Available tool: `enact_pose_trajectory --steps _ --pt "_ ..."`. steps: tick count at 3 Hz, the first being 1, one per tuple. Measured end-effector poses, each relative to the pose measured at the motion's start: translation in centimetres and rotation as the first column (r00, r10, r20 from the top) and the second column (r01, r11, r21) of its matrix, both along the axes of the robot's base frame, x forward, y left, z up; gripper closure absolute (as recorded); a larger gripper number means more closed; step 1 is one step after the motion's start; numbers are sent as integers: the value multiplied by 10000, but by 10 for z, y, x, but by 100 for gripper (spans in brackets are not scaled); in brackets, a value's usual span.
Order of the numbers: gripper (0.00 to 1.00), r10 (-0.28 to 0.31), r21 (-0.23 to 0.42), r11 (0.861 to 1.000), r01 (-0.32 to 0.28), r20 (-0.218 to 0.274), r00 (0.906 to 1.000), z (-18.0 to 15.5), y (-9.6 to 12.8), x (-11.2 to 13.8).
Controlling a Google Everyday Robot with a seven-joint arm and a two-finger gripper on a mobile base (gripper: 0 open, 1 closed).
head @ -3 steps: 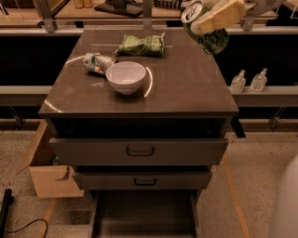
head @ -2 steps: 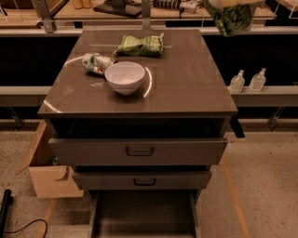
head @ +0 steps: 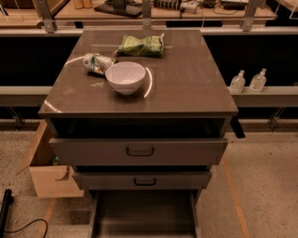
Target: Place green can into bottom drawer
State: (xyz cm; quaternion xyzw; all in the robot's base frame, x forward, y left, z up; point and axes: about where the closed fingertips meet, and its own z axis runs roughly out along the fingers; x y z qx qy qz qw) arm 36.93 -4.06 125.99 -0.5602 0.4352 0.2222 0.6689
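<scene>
The gripper and the green can are both out of view now. The bottom drawer [head: 144, 214] is pulled out at the bottom of the cabinet, a shallow grey tray with a plain floor and nothing in it. Above it are two grey drawer fronts with dark loop handles, the upper [head: 139, 151] and the lower [head: 145, 181]. On the cabinet top [head: 195, 88] stand a white bowl [head: 125, 77], a whitish can with green and red print [head: 97, 63] lying on its side, and a flat green snack bag [head: 141, 45].
A cardboard box [head: 49, 167] stands on the floor left of the cabinet. Two small clear bottles [head: 248, 81] sit on a ledge at the right. A shelf rail with metal posts [head: 147, 14] runs behind the cabinet. A dark cable [head: 7, 218] lies at the bottom left.
The gripper with the green can rose at the upper right and has left the view. The objects on the cabinet top have not moved.
</scene>
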Motion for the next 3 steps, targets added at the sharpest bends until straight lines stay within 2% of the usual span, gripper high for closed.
enact_pose_trajectory --steps 1,2,3 --pt "100 539 433 9978 -511 -661 9964 -40 32 -32" --pt "100 440 252 9988 -408 -1395 9892 -74 40 -33" --pt "100 471 108 9989 -461 -1222 9914 -67 49 -40"
